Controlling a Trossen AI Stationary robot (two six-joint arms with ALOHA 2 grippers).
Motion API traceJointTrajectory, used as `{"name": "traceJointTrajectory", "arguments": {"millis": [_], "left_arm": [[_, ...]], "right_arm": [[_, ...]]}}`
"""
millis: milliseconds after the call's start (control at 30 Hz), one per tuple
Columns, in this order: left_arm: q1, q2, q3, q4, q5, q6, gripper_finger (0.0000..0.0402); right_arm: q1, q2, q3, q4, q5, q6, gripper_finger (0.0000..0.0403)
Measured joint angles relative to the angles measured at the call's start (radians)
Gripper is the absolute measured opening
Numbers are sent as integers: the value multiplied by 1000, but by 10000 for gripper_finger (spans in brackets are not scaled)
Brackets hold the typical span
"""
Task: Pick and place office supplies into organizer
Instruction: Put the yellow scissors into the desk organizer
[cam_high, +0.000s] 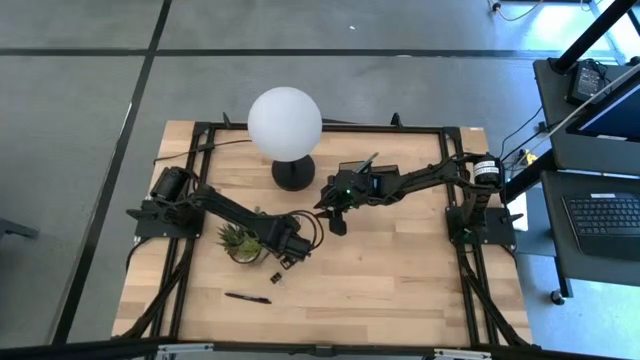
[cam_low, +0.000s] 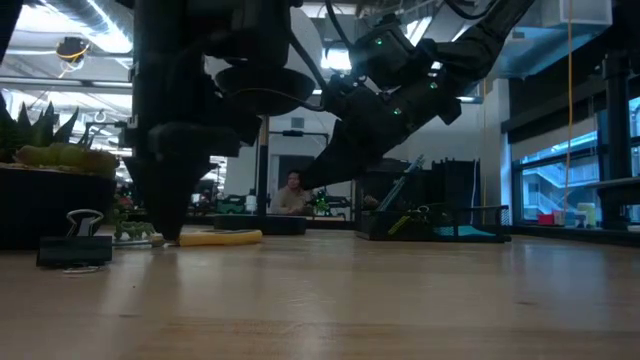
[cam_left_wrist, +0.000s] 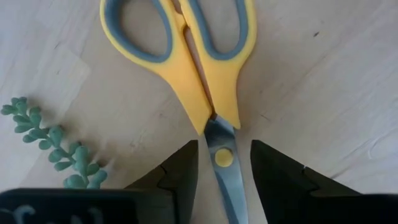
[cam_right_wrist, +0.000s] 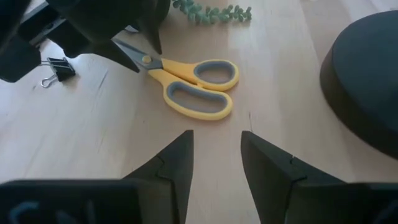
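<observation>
Yellow-handled scissors (cam_left_wrist: 205, 68) lie flat and closed on the wooden table, and also show in the right wrist view (cam_right_wrist: 189, 87). My left gripper (cam_left_wrist: 224, 146) is open and low over the table. Its fingers stand on either side of the blades at the pivot screw, with a small gap on each side. My right gripper (cam_right_wrist: 216, 146) is open and empty, above the table just beyond the scissors' handles. The black organizer (cam_high: 365, 168) sits at the far middle, partly under the right arm. A black binder clip (cam_right_wrist: 56, 67) and a black pen (cam_high: 247, 297) lie on the table.
A small green potted plant (cam_high: 240, 240) stands right beside my left gripper. The white globe lamp (cam_high: 285, 120) with its round black base (cam_right_wrist: 367, 81) stands close to my right gripper. A person shows far off in the room (cam_low: 290, 190). Bare wood lies toward the near right.
</observation>
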Motion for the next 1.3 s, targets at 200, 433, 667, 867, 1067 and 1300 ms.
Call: {"name": "traceJointTrajectory", "arguments": {"millis": [200,433,667,867,1067,1300], "left_arm": [[7,0,0,2,-7,-11,156],[58,0,0,5,-4,-37,157],[88,3,0,42,24,36,157],[112,42,6,34,46,40,157],[127,63,5,54,84,141,157],[125,64,3,77,46,347,140]], "right_arm": [[0,0,0,-3,0,0,136],[0,-14,0,-57,0,-4,136],[0,-103,0,-215,66,-23,136],[12,-180,0,-307,92,-27,136],[44,-227,0,-369,91,-45,136],[87,-275,0,-576,98,11,136]]}}
